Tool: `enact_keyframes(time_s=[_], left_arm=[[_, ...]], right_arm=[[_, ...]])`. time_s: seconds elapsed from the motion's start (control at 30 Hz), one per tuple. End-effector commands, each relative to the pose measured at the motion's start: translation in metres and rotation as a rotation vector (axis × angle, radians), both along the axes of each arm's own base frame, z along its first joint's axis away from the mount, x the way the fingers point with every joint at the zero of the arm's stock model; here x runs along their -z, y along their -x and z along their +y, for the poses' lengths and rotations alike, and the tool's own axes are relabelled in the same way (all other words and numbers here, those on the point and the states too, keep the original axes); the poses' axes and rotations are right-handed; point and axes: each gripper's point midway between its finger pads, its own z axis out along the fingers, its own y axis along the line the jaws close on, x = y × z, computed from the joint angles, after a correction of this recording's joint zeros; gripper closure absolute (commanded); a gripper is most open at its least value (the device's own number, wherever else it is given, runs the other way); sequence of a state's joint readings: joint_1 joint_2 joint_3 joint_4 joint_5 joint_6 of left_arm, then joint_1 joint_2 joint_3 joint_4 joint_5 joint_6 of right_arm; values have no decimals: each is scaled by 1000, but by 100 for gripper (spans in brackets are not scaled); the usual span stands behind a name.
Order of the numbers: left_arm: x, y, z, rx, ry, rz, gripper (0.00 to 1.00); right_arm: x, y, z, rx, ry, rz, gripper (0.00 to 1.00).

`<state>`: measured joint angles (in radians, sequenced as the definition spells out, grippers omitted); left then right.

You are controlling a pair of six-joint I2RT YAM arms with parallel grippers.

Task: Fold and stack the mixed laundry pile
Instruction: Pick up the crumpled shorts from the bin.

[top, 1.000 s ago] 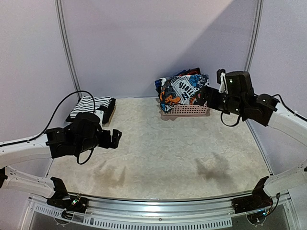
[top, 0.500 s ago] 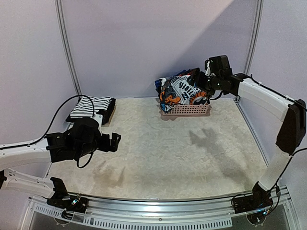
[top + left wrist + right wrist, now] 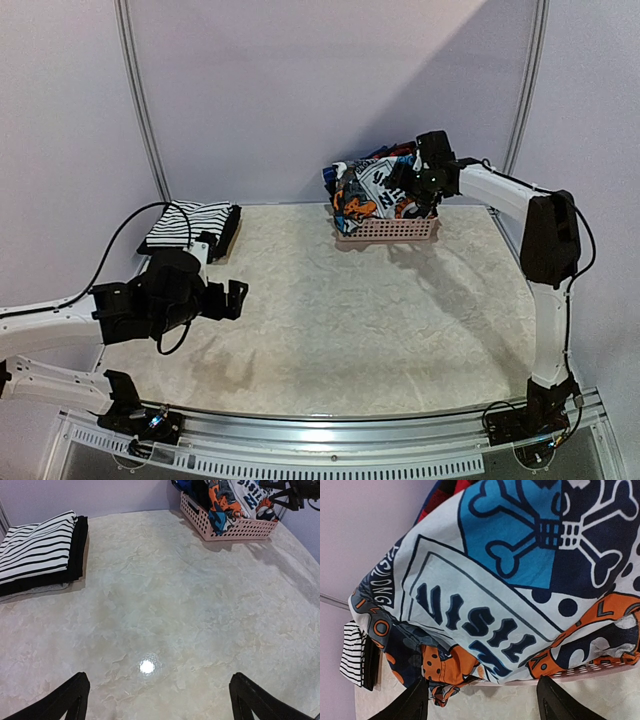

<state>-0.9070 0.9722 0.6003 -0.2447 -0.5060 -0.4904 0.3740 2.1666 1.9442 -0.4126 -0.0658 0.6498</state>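
**A:** Okay, near side first?

**B:** Left gripper point(image 3: 237, 296) hovers well above the table point(image 3: 330, 330), roughly 8 o'clock. Its fingers are wide apart with nothing between them. Looks idle to me.

**A:** Behind it?

**B:** At 10 o'clock there's a striped garment point(image 3: 186, 216) folded flat on top of folded black garments point(image 3: 229, 226). One tidy stack, apart from the gripper.

**A:** And the rest of the mixed laundry pile point(image 3: 372, 185)?

**B:** Far edge, about 1 o'clock, heaped in the pink basket point(image 3: 385, 231) and bulging over its rim. The graphic print garment point(image 3: 485, 605) is in front. A red piece point(image 3: 436, 499) peeks out behind it in the right wrist view.

**A:** Right gripper point(image 3: 406, 184)?

**B:** The arm is stretched out to the basket, with the gripper at the heap's 3 o'clock side. In the wrist view its fingers point(image 3: 416, 700) are apart, straddling a bulge of the print garment. I can't see any cloth pinched.

**A:** Which step is this?

**B:** My read is it's fetching the next item from the basket. Part of the folding looks done, and most of the pile is unfolded.

**A:** What does the next move need?

**B:** Probably closing on one fold of the print garment only. Then a lift high enough to clear the rim without dragging the basket or other clothes. After that it goes to the open table toward 6 o'clock, where the left gripper can take a second corner.
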Motion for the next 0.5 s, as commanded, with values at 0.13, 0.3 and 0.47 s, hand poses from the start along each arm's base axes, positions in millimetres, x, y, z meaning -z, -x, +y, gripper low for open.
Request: enact_keyframes(time_s=[0.13,0.3,0.47], left_arm=[[1,6,2,10,10,-14,1],[1,8,0,21,23,-12,1],[2,8,0,20,20,-10,1]], right_arm=[[30,-14,5,-22,-13,53,29],[45,-21,12,-39,-22,71,34],[60,-25,13,-38,-17,85,51]])
